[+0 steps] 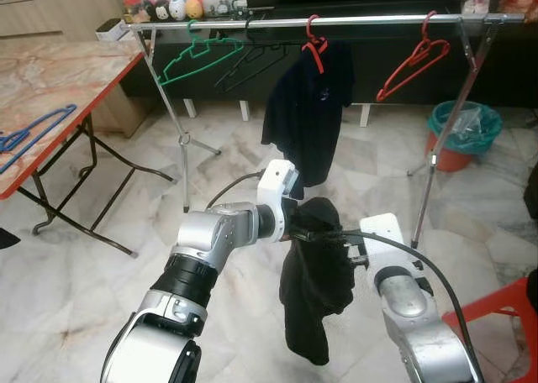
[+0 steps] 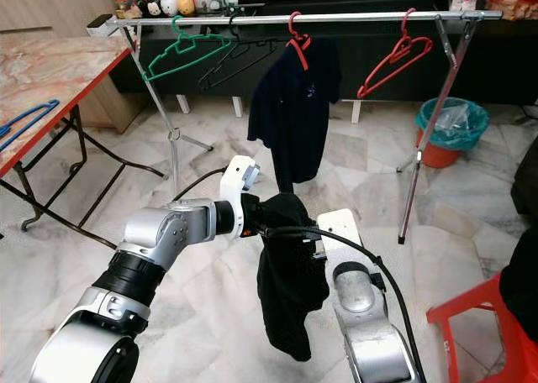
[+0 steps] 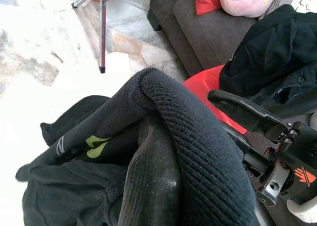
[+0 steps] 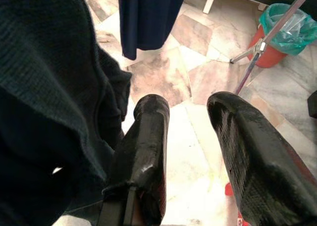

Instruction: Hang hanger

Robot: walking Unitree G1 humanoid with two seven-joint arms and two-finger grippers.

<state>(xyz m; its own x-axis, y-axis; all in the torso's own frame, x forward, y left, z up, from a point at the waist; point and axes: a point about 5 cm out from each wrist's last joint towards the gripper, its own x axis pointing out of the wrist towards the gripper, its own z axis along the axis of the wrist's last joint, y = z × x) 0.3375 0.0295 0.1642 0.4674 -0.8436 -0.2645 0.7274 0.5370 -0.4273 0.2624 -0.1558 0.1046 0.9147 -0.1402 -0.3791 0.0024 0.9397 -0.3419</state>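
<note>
Left eye view: your left hand (image 1: 296,223) grips the black garment (image 1: 315,274); right hand (image 4: 190,151) spread empty beside it, rail (image 1: 336,21) ahead.

Lighting: even indoor daylight, head views bright and sharp. Pale sheen on marble floor (image 1: 252,148); faint soft shadows beneath clothes rail (image 1: 336,20). Slight bowing of straight lines toward frame edges. Left wrist view: floor blown out to white glare, dark garment (image 3: 163,151) close, knit in focus. Right wrist view: near fingers (image 4: 143,151) soft, glossy highlights.
</note>
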